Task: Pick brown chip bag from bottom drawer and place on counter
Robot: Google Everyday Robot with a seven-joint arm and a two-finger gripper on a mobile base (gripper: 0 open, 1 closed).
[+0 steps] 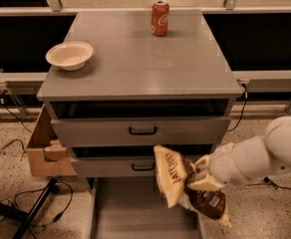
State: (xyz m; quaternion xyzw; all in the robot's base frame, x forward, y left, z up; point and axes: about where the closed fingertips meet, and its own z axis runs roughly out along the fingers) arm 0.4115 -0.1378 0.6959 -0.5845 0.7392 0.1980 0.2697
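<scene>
The brown chip bag (181,185) hangs crumpled in the air above the open bottom drawer (130,210), in front of the middle drawer's right half. My gripper (198,178) is shut on its middle, at the end of my white arm (257,156) reaching in from the right. The bag's cream-yellow end with lettering points up and left, its dark brown end droops down and right. The counter (135,59) lies well above the bag.
A red soda can (160,18) stands at the counter's back centre. A cream bowl (69,55) sits at its left edge. A cardboard box (45,148) stands at the cabinet's left side. Black cables and a stand leg lie on the floor at the left.
</scene>
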